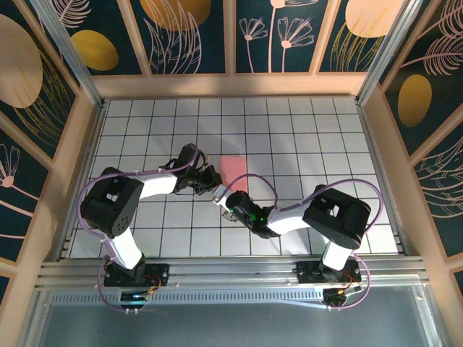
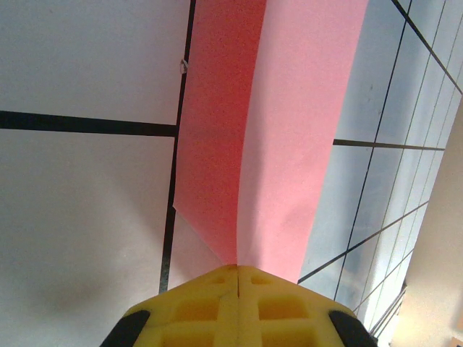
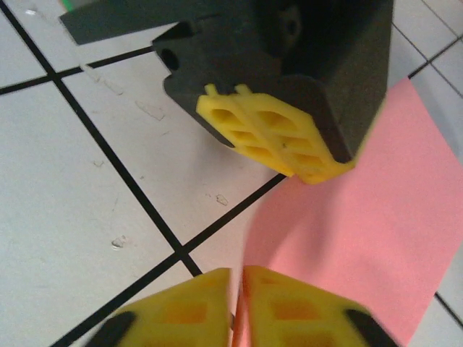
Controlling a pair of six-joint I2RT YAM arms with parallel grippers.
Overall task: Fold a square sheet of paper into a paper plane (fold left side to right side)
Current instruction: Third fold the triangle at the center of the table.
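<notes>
Left wrist: paper (image 2: 289, 144) between closed jaws

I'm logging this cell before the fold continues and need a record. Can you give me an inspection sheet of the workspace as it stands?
Surface: white gridded tabletop, flat, with black lines.
Job's things: square sheet of paper, salmon-pink, near the table's middle, partly curled up off the surface; not yet a plane.
Clutter: nothing seen beyond small specks.
Grippers: left gripper shut on the sheet; right gripper closing on its edge, close beside the left.
Cables: purple cables loop along both arms.
Surroundings: floral wall panels in wooden frames; aluminium rail at the near edge.
</notes>
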